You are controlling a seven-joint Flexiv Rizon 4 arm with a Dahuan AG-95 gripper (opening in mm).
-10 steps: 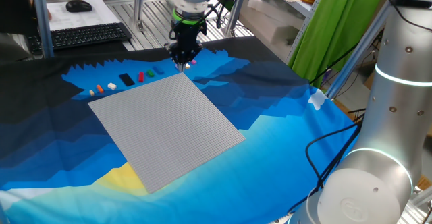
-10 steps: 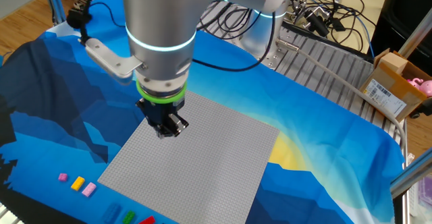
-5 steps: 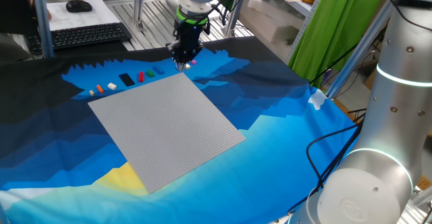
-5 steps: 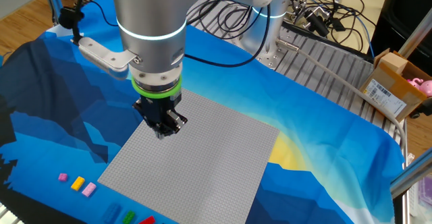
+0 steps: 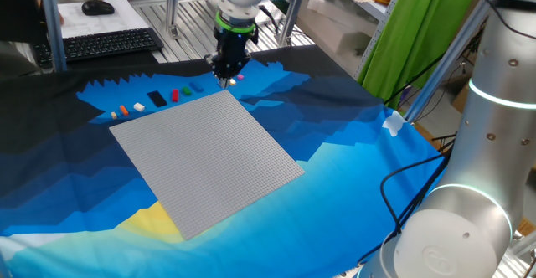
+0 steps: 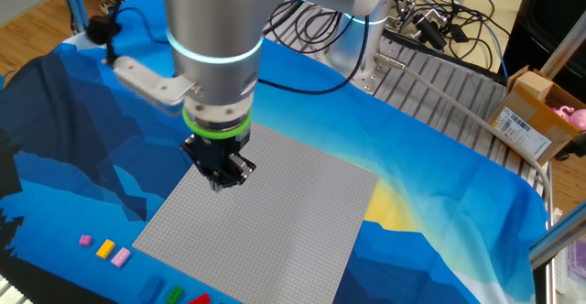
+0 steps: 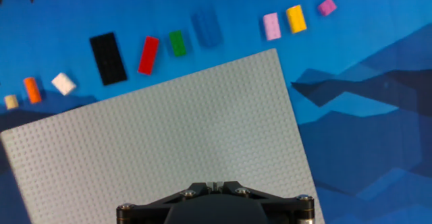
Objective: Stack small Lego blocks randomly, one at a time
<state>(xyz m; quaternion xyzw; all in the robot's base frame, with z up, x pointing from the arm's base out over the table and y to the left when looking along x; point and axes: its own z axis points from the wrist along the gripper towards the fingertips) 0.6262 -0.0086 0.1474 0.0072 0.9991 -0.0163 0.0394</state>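
Hand view looked straight down on the grey baseplate [image 7: 162, 136], which lay on the blue cloth [image 7: 364, 116]. A row of small Lego blocks sat on the cloth just beyond the plate's far edge, none touching it. From left: a tan block [image 7: 11, 102], an orange block [image 7: 32, 90], a white block [image 7: 63, 83], a larger black block [image 7: 108, 58], a red block [image 7: 148, 54], a green block [image 7: 177, 43], a blue block [image 7: 206, 30], then, after a gap, a light pink block [image 7: 271, 26], a yellow block [image 7: 295, 19] and a magenta block [image 7: 327, 7]. All lay singly; none was stacked.

Only the dark gripper body and the closed fingertips showed at the bottom of this view.

Fixed views: the gripper [image 6: 220, 178] [image 5: 224, 79] hung above the baseplate [image 6: 275, 222] near the corner closest to the pink and yellow blocks. The jaws were closed; nothing was seen between the fingers. A keyboard [image 5: 109, 42] and mouse [image 5: 98, 7] sat on the desk behind.
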